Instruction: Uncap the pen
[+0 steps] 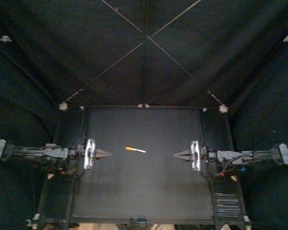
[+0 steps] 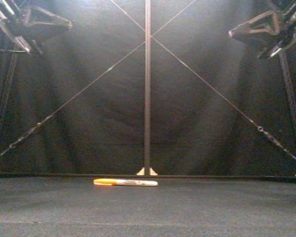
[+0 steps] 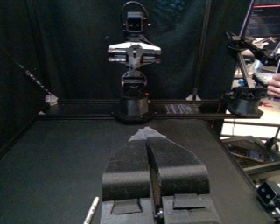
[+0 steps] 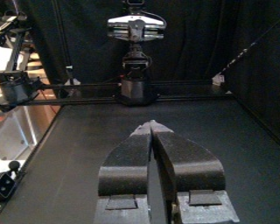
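The pen (image 1: 136, 149), orange and white, is seen lying flat on the bench (image 1: 140, 193) just left of the frame's centre. The left gripper (image 1: 101, 154) and right gripper (image 1: 180, 154) are positioned either side of it, untouching, each with jaws pressed together.

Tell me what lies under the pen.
The pen lies flat on the bare black table, and nothing else shows beneath it. The thin strip of table it rests on is covered by the pen's own body, so that part cannot be seen.
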